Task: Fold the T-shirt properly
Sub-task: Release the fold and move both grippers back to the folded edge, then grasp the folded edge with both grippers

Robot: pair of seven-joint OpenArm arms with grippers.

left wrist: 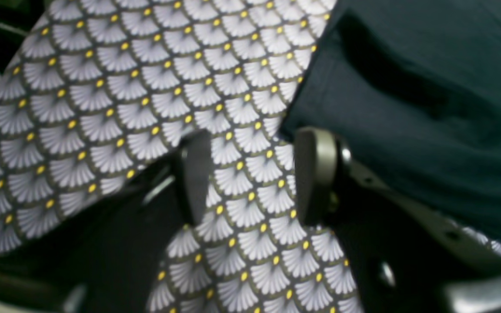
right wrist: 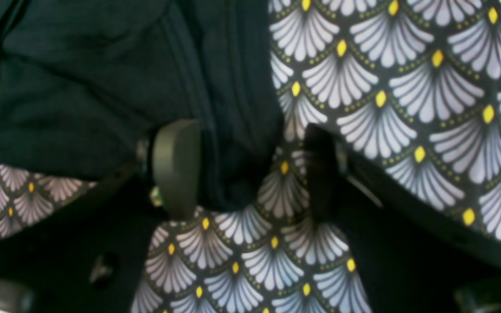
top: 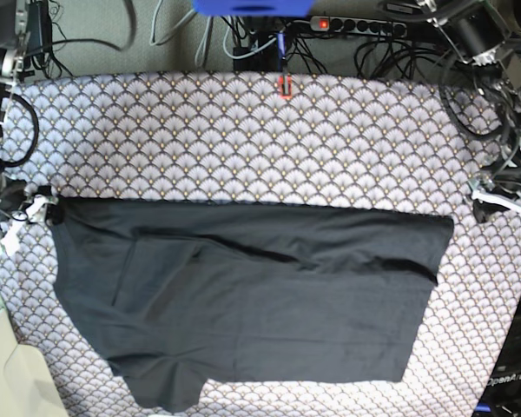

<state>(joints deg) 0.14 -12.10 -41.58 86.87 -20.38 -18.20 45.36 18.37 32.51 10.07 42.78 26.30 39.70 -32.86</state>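
Black T-shirt [top: 252, 304] lies spread on scallop-print tablecloth [top: 243, 139], near half of table, top edge folded over. Left gripper [left wrist: 250, 174] at shirt's right corner, fingers wide, only tablecloth btwn them. Right gripper [right wrist: 242, 169] at left corner, fingers wide, shirt edge btwn them, not pinched.

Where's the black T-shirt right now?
In the base view the T-shirt lies spread across the near half of the patterned tablecloth, reaching from the left edge to about three quarters across.
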